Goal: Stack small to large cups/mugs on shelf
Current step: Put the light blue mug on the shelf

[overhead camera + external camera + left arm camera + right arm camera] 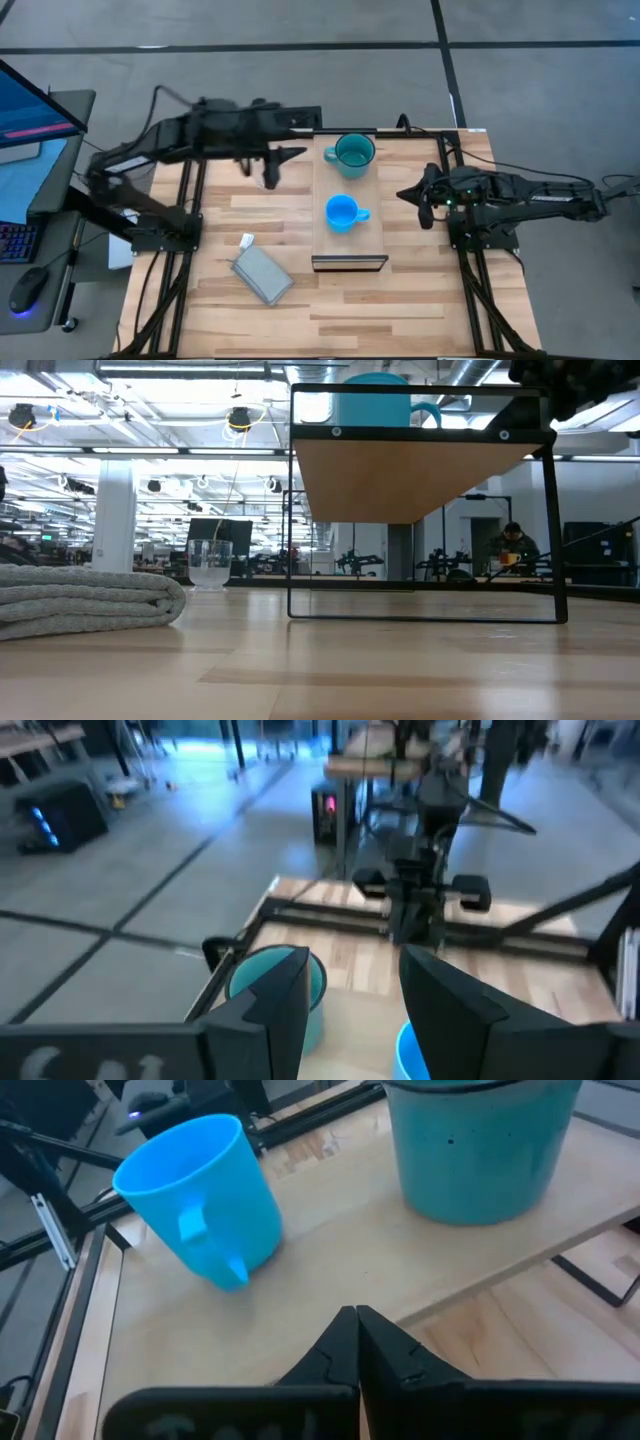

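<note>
Glass cup (209, 563) shows behind the pouch (85, 598), indistinct from above.

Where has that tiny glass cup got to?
In the high view the clear glass cup stands on the tabletop, left of the shelf, well behind the grey pouch.

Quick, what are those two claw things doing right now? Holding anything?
Left gripper: jaws open, empty, near the teal mug.
Right gripper: jaws closed, empty, beside the shelf.
</note>
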